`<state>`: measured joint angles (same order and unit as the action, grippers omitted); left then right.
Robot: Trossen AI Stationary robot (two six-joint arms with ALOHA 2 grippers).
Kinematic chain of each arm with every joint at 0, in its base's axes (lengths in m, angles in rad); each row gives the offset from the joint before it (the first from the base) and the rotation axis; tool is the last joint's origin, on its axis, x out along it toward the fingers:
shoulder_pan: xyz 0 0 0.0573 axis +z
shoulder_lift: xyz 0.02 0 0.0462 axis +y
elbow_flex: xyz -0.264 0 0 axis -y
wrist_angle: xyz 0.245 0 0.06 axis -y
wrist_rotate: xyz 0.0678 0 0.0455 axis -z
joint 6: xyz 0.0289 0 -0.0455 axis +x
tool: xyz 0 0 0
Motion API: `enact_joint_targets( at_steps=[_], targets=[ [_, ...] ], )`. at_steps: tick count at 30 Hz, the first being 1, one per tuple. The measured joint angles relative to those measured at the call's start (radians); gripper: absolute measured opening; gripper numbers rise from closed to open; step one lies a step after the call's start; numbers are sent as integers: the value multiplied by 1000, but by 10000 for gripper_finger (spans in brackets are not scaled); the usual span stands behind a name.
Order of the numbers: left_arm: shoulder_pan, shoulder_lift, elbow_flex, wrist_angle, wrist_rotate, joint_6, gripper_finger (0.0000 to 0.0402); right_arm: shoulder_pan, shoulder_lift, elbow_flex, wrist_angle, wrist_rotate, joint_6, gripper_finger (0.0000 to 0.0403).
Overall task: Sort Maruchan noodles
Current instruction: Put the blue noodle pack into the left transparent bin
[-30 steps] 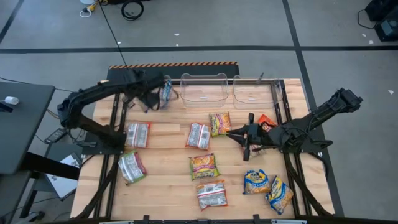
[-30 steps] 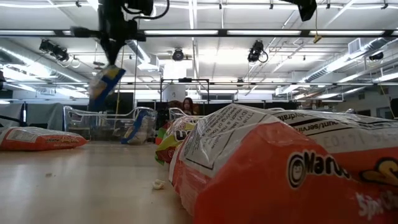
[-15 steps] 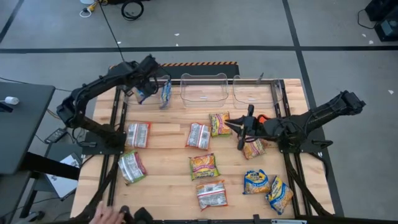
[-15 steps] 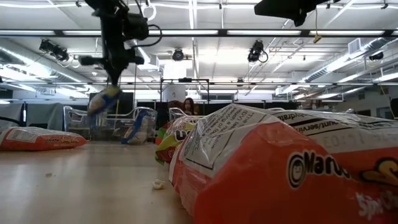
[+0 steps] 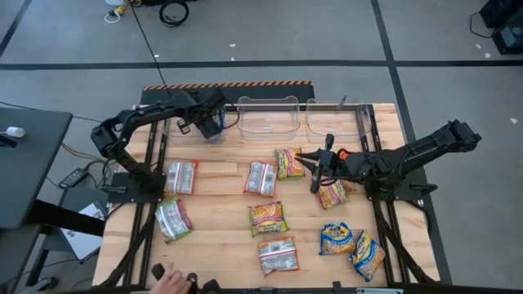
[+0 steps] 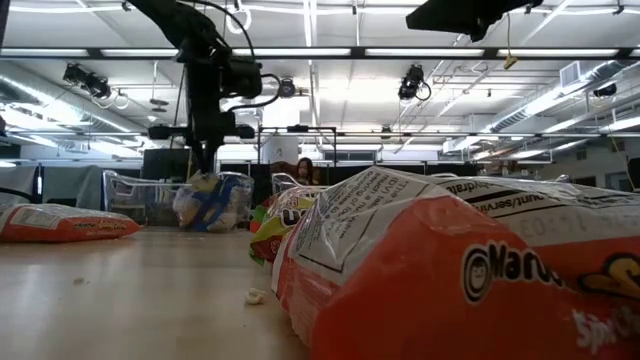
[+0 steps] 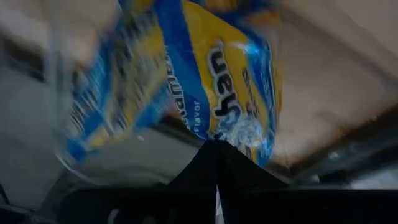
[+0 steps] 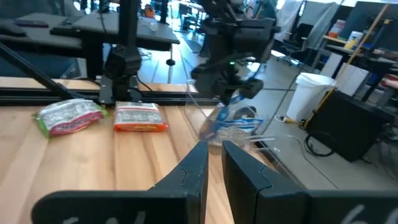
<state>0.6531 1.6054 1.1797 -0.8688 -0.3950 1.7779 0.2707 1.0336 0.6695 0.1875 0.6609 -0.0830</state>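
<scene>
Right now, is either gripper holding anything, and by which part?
The left gripper pinches a blue-yellow noodle packet by its edge, at the far-left bin. The right gripper holds nothing.

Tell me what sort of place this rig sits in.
Probably a robotics lab or workshop in an open office. The wooden table stands on grey carpet crossed by taped lines, long strip lights and ceiling cameras hang overhead, and desks and office chairs fill the room behind.
</scene>
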Motion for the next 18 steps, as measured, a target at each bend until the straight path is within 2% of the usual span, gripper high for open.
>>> enact_joint_targets(
  at_steps=[9,15,18],
  targets=[
    [-64,-1,0,39,23,-49,6,-67,0,0,-25,0,0,53],
    [-61,-1,0,105,-23,-70,7,-85,0,0,-26,-31,4,53],
    [-56,-2,0,112,24,-121,8,-92,0,0,-30,-33,28,53]
  ],
)
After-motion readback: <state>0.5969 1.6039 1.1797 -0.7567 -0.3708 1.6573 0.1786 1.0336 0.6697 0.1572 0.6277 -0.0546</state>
